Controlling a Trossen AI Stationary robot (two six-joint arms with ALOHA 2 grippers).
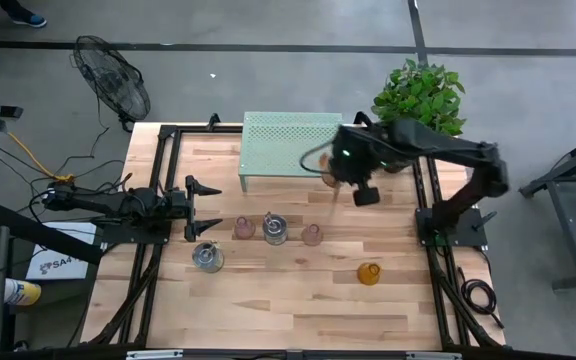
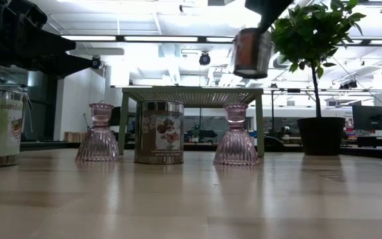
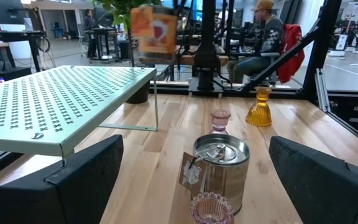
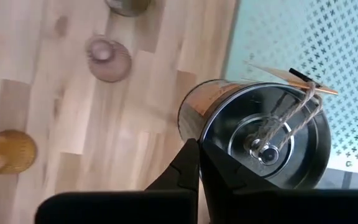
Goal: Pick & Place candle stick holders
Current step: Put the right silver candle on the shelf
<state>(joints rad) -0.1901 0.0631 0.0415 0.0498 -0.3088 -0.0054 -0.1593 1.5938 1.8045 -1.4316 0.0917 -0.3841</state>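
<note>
A silvery metal candle holder [image 4: 260,140] with a twine tag on its lid is clamped in the right tool [image 1: 340,176] and held in the air, clear of the bench [image 1: 268,290], at the right edge of the pale green perforated stand [image 1: 278,140] near the potted plant [image 1: 420,92]. On the bench, two pink glass holders [image 2: 98,133] [image 2: 236,136] flank a metal holder [image 2: 158,131] in a row, another metal holder [image 1: 207,257] stands left and nearer, and the amber glass holder [image 1: 369,273] stands well apart to the right. The left tool [image 1: 204,206] waits at the bench's left side with its fingers spread wide, holding nothing.
</note>
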